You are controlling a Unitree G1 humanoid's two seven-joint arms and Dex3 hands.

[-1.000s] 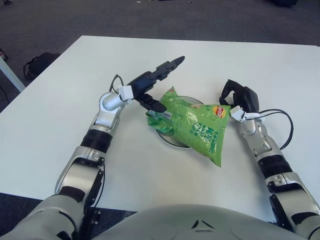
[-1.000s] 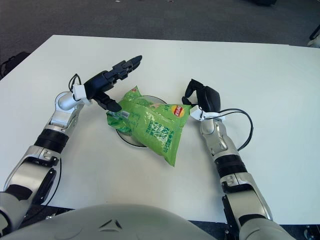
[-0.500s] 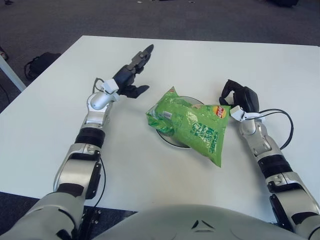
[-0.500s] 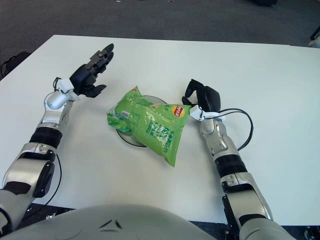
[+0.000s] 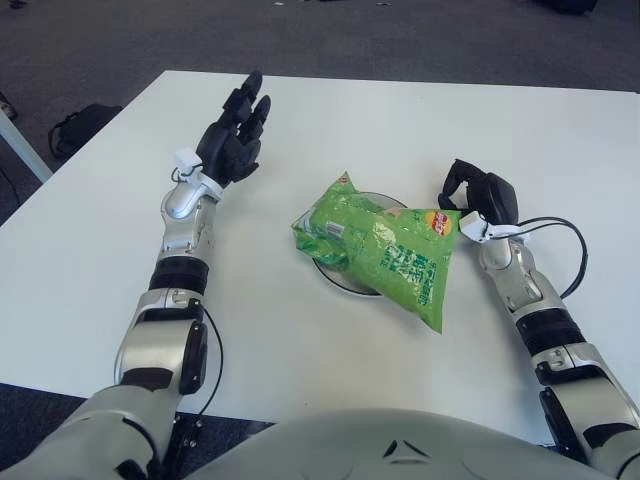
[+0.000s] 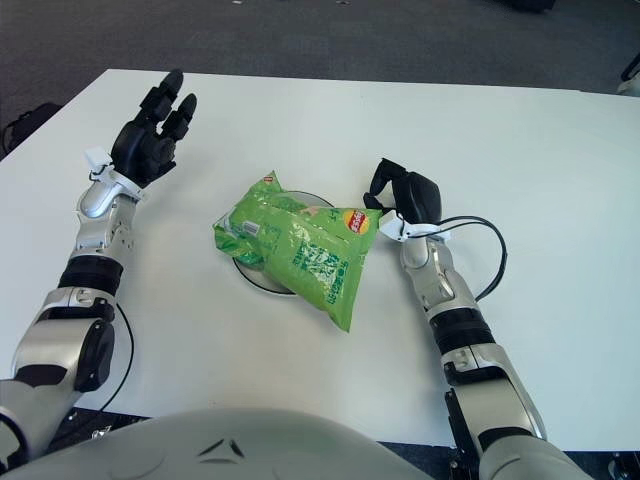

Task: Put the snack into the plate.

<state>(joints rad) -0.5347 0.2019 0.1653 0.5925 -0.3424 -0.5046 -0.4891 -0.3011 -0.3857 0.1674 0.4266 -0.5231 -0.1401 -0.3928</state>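
Left hand: the black three-finger left hand (image 5: 233, 140) is raised above the white rectangular table (image 5: 120, 210), well to the left of the plate, fingers (image 5: 250, 100) stretched out and spread, holding nothing.
Right hand: the black three-finger right hand (image 5: 480, 195) sits near the table surface just right of the bag, fingers curled in on themselves, gripping nothing; whether it touches the bag's corner cannot be told.
Snack: the green crinkled foil snack bag (image 5: 385, 250) lies flat across the plate, its lower right end hanging past the rim onto the table.
Plate: the round grey shallow plate (image 5: 335, 275) is mostly covered by the bag; only its near-left rim and a strip at the far side show.
Cable: a thin black cable (image 5: 575, 245) loops on the table beside the right forearm.
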